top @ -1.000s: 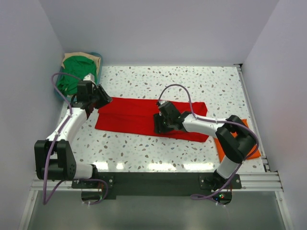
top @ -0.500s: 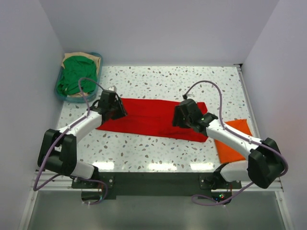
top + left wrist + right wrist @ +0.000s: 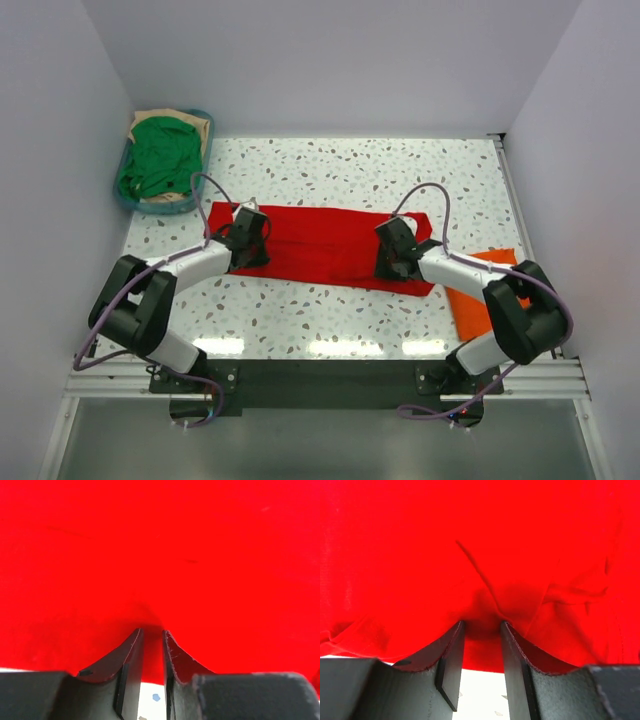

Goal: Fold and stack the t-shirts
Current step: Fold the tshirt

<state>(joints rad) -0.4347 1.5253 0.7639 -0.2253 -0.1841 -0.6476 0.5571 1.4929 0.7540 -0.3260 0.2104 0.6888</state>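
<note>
Working on the red t-shirt (image 3: 320, 245), already folded into a long band and spread flat in the middle of the surface (image 3: 330, 165). Lies with the long axis from 9 to 3 o'clock, with the 3 o'clock end a little nearer to the arm bases.

About to be gripped along the 6 o'clock hem, one arm for each half. Left jaws closing over the cloth close to the 9 o'clock end, right jaws partly open on it close to the 3 o'clock end. Shows, in both wrist views, red cloth lying beneath the parted dark fingers (image 3: 131, 652), with small creases running to the tips in the right one. Stretches away from both jaws toward 12 o'clock.

Probably the start of a fold along the long axis: carrying the near hem over to the 12 o'clock edge. Needs both arms lifting evenly, otherwise risks a twisted band.

Also to note: an orange t-shirt (image 3: 490, 295) at 4 o'clock, partly under the right arm and well apart from the left one. At 10 o'clock, a green t-shirt (image 3: 160, 155) on a tan t-shirt (image 3: 190, 125) inside the teal basket (image 3: 125, 195), not yet folded.
</note>
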